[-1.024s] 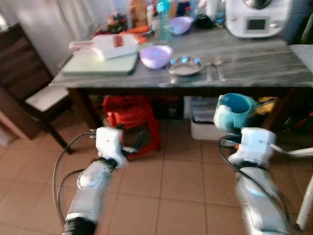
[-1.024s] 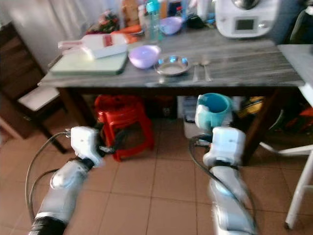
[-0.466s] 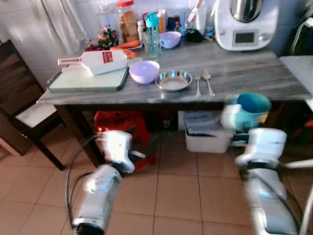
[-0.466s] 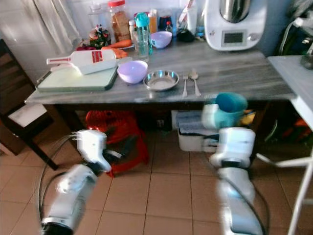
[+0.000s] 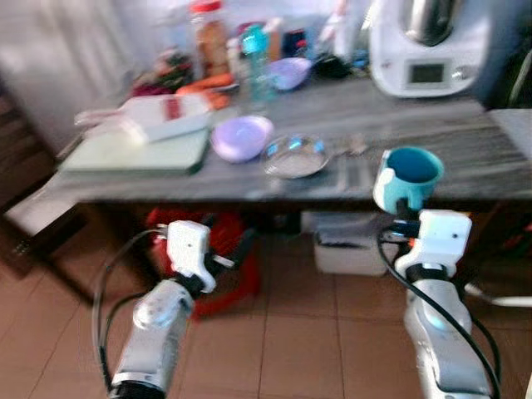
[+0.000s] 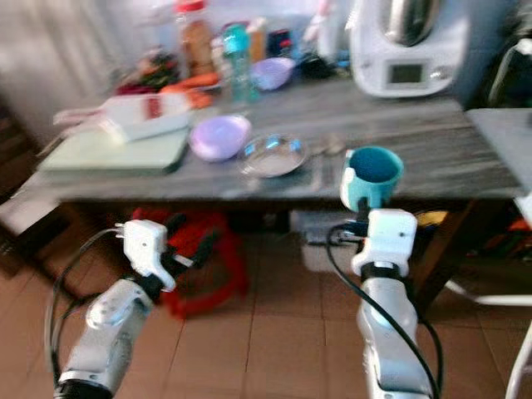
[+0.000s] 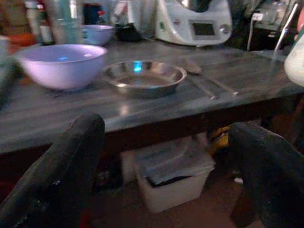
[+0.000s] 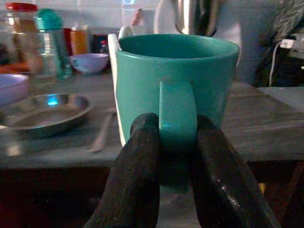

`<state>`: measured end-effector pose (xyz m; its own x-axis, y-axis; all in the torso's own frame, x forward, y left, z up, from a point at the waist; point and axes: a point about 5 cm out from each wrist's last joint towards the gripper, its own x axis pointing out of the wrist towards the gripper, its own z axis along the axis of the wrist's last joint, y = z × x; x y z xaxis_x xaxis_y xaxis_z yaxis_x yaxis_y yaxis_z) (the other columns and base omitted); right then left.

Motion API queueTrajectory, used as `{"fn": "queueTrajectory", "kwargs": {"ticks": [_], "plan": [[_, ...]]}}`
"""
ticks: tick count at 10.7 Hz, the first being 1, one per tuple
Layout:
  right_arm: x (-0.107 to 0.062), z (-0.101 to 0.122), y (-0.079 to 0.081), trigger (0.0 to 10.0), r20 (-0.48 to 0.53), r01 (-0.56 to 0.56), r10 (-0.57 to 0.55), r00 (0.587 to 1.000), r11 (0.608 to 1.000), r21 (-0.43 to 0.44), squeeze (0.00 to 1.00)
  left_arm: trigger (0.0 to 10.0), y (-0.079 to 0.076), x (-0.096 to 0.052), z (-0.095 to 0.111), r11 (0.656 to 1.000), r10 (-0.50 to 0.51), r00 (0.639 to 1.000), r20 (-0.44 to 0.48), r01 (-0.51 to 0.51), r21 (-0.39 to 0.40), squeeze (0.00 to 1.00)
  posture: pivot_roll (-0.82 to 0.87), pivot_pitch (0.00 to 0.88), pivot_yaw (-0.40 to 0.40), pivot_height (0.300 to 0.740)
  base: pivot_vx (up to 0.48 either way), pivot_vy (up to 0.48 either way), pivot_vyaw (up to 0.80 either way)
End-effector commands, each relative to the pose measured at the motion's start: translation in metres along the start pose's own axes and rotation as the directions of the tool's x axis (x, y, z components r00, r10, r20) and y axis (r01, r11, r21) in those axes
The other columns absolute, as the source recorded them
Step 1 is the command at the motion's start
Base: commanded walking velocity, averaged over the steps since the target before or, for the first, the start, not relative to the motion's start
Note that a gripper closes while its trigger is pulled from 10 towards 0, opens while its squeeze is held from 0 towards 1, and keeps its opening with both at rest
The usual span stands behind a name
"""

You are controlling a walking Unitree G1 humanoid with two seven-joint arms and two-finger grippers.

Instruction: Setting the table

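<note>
Far left of the grey table (image 5: 465, 145): a pale green cutting board (image 5: 133, 150) with a white red-labelled container (image 5: 158, 120) lying on it. Next along, a lilac bowl (image 5: 241, 135), then a shallow steel dish (image 5: 294, 155) just beside it, then cutlery (image 7: 209, 85) lying flat to the dish's right. Jars and a teal-capped bottle (image 5: 254, 50) stand along the back edge; a white kitchen appliance (image 5: 428, 46) sits at back right.

Left gripper (image 7: 166, 156): low, in front of the table edge, fingers spread wide, holding nothing.

Right gripper (image 8: 173, 156): both fingers pinched on the handle of the teal mug (image 5: 407, 176), mug upright, rim level. It is held up before the table's front edge, right of the cutlery; head views are blurred, but its base is above tabletop level.

Step in hand, judged: carrying the mug to the place setting. Next move calls for reaching forward over the edge, then lowering onto bare tabletop right of the cutlery, keeping the mug level and clear of it before release.
</note>
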<state>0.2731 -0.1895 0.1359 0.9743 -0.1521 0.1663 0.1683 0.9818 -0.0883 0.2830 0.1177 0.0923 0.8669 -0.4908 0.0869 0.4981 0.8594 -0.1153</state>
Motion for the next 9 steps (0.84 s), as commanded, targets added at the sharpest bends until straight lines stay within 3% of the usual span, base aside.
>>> {"fn": "queueTrajectory", "kwargs": {"ticks": [1, 6, 9], "plan": [[0.0023, 0.0080, -0.0010, 10.0, 0.030, 0.004, -0.004, 1.000, 1.000, 0.005, 0.00, 10.0, -0.0013, 0.0016, 0.0037, 1.000, -0.015, 1.000, 0.004, 0.015, 0.013, 0.00, 0.02, 0.004, 0.086, 0.740, 0.424, 0.000, 0.00], [0.0048, 0.0123, -0.0025, 10.0, 0.043, 0.000, 0.000, 0.999, 1.000, 0.002, 0.00, 10.0, -0.0029, 0.0017, 0.0047, 1.000, -0.014, 1.000, 0.002, 0.014, 0.016, 0.00, 0.02, 0.005, 0.082, 0.740, 0.412, 0.000, 0.00], [0.0061, 0.0159, -0.0005, 10.0, 0.056, -0.011, 0.011, 0.998, 1.000, -0.002, 0.00, 10.0, -0.0031, 0.0013, 0.0051, 1.000, -0.011, 1.000, 0.003, 0.011, 0.017, 0.00, 0.02, 0.005, 0.076, 0.740, 0.395, 0.000, 0.52]]}}
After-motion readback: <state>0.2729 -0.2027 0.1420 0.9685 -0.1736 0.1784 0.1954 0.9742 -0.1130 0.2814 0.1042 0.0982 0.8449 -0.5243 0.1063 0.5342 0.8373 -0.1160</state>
